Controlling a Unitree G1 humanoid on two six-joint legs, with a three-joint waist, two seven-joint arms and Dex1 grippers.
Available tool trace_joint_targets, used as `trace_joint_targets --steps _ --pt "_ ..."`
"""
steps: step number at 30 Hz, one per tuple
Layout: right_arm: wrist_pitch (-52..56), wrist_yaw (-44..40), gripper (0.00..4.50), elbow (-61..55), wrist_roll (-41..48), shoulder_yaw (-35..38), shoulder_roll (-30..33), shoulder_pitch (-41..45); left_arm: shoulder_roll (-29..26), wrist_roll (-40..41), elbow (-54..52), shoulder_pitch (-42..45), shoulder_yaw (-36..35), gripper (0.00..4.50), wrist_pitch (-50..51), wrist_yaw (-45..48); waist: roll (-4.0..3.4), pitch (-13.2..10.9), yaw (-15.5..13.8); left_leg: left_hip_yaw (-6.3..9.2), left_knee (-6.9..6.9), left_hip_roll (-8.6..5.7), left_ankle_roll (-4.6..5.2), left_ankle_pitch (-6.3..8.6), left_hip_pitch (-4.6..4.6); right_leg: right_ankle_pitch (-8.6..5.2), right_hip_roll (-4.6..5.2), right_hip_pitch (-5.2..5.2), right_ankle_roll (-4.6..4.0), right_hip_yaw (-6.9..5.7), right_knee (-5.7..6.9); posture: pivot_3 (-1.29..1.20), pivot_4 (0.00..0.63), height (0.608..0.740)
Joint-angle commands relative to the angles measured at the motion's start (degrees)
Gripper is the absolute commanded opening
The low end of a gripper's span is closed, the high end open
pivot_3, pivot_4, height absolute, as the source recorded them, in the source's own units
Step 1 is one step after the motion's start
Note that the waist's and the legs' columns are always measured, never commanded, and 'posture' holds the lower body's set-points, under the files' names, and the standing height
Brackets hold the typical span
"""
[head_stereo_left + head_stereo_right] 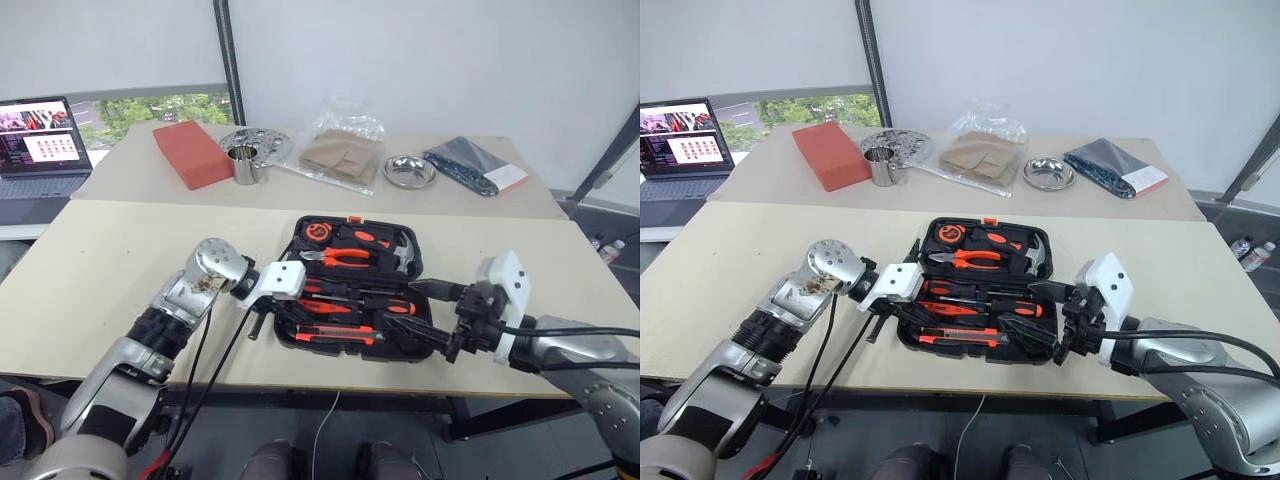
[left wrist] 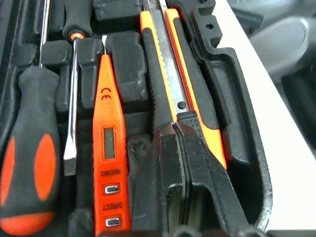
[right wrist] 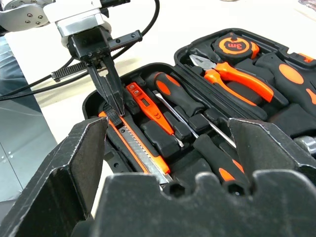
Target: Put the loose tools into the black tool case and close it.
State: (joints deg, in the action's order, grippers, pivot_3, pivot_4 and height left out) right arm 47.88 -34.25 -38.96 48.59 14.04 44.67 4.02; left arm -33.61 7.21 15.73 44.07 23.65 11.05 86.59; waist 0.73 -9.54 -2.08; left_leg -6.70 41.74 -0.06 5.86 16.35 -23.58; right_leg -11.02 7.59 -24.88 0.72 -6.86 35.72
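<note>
Desk-wise, the open case [image 1: 300,232] sits between both arms, knife [image 3: 140,150] lying lengthwise along its near edge with the left pincer [image 3: 112,101] pinched shut right on its end, right pincer [image 1: 432,318] gaping nearby.

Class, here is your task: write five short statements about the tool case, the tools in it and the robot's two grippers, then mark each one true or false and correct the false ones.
1. The black tool case lies open on the table. True.
2. The left gripper is wide open. False: its fingers are shut, their tips at the utility knife.
3. The right gripper is open. True.
4. The tester screwdriver lies on the table beside the case. False: it sits inside the case, next to the knife.
5. The pliers are in the half of the case holding the tape measure. True.
</note>
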Motion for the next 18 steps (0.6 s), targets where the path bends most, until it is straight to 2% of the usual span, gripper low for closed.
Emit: trace_joint_targets --steps 1,2,6,11,13,14,15,18 --pt "0.68 -0.5 4.5 -2.35 1.09 4.79 2.44 -3.36 0.57 6.66 -3.79 0.49 -4.95 0.04 7.23 0.72 0.01 -0.01 -0.14 0.0 0.01 -0.01 0.0 -0.01 -0.13 0.0 -0.01 -0.1 0.0 -0.01 0.02 0.0 0.15 0.734" --pt "0.77 -0.95 4.5 -2.75 0.97 5.71 3.17 -4.79 0.59 7.93 -4.12 0.93 -6.29 0.04 9.1 0.19 0.02 -0.02 -0.26 -0.01 0.02 -0.02 0.0 -0.02 -0.25 0.01 -0.02 -0.18 0.0 -0.03 0.03 0.0 0.15 0.734" --pt "0.63 -4.87 4.5 -2.79 -0.27 16.2 6.0 -15.76 -1.39 14.56 -5.49 2.62 -14.27 1.09 15.19 -1.14 0.04 -0.03 -0.31 0.05 0.07 -0.04 0.01 -0.02 -0.41 -0.04 -0.11 -0.21 0.08 -0.08 0.0 0.0 0.15 0.734" --pt "-0.45 -7.49 4.5 -1.22 -2.29 26.7 5.52 -25.3 -5.28 17.84 -8.8 1.72 -16.5 2.95 20.17 0.93 0.04 -0.03 -0.08 0.01 0.06 -0.05 0.0 -0.02 -0.22 -0.1 -0.15 -0.07 0.18 0.01 -0.01 0.0 0.15 0.734" --pt "-1.25 -7.84 4.5 0.19 -4.31 28.63 5.19 -27.62 -5.0 19.19 -10.38 1.68 -17.11 3.87 21.44 0.18 0.03 -0.03 -0.09 0.02 0.06 -0.04 0.0 -0.01 -0.17 -0.28 -0.16 -0.02 0.48 0.02 -0.02 0.0 0.15 0.734" --pt "-1.62 -7.92 4.5 0.83 -5.03 28.9 5.07 -28.14 -4.73 19.58 -11.18 1.63 -17.1 4.17 21.89 -0.31 0.04 -0.03 -0.1 0.02 0.06 -0.04 -0.01 -0.01 -0.17 -0.32 -0.15 -0.03 0.56 0.05 -0.02 0.0 0.15 0.734" --pt "-1.83 -7.68 4.5 1.58 -5.37 28.5 5.0 -27.81 -4.34 19.76 -12.03 1.55 -16.84 4.39 22.02 -0.84 0.04 -0.03 -0.13 0.04 0.06 -0.04 -0.01 0.0 -0.17 -0.32 -0.14 -0.02 0.56 0.06 -0.02 0.0 0.15 0.734" --pt "-2.56 -6.69 4.5 3.48 -6.54 24.94 5.11 -24.81 -3.32 19.72 -14.09 1.02 -15.93 4.39 21.88 -2.16 0.04 -0.03 -0.11 0.05 0.07 -0.05 -0.03 -0.01 -0.16 -0.28 -0.13 -0.03 0.52 0.2 -0.02 0.0 0.15 0.734"
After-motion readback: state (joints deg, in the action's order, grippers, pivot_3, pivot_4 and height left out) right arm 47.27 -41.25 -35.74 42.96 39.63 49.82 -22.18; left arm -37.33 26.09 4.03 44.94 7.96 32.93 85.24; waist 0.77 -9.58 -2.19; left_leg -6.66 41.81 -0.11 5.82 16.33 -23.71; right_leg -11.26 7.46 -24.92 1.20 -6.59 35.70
